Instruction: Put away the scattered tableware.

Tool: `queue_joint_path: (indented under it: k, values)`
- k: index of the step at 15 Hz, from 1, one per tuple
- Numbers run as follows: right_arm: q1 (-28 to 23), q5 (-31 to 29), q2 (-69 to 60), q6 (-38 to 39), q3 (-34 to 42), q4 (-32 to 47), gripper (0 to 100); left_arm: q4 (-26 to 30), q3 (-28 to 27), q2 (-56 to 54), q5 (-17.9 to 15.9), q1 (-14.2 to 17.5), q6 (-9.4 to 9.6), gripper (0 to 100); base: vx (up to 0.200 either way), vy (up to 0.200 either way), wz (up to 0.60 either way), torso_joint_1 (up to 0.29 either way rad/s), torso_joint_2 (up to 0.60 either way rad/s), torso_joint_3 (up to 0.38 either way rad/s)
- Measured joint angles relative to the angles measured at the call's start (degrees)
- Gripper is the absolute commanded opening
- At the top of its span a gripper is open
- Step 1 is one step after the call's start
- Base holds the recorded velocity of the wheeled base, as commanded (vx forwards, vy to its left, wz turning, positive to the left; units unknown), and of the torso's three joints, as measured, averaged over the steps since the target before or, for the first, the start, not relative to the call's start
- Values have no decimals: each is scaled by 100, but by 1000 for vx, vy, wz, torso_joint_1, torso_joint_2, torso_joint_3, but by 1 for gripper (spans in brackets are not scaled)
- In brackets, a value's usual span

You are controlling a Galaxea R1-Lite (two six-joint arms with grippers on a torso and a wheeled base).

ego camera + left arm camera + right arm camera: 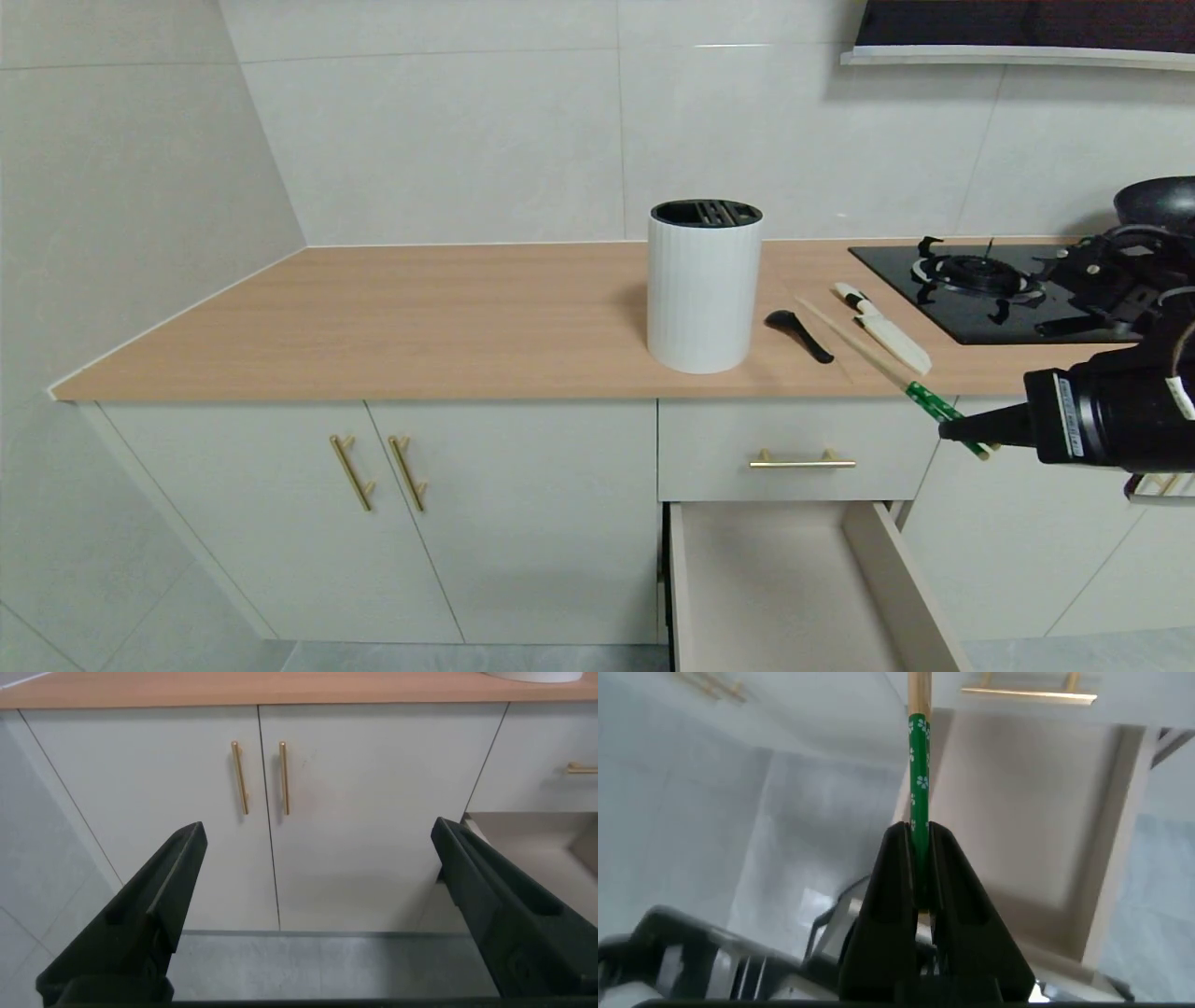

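A pair of wooden chopsticks [864, 357] with green ends slants from the countertop out past its front edge. My right gripper [962, 431] is shut on the green end [918, 765], in the air above the open drawer [775, 579]. A black spoon [798, 334] and a white knife [882, 327] lie on the wooden counter [420, 317] to the right of a white cylindrical holder [703, 285] with a black slotted top. My left gripper [318, 915] hangs open and low, facing the cabinet doors [262, 812].
A black gas hob [980, 289] sits at the counter's right end, with a dark pan [1158, 201] behind it. Gold handles [378, 471] stick out from the cabinet doors. The long left stretch of the counter is bare wood, bounded by tiled walls.
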Motion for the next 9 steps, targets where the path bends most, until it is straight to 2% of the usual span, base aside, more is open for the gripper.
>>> queue_joint_path:
  k: [5, 9]
  values:
    - [840, 312, -177, -67, 413, 90, 0, 0, 0, 0, 0, -2, 0, 100, 0, 0, 0, 0, 0, 0]
    - [984, 318, 79, -77, 542, 44, 0, 0, 0, 0, 0, 0, 0, 100, 0, 0, 0, 0, 0, 0]
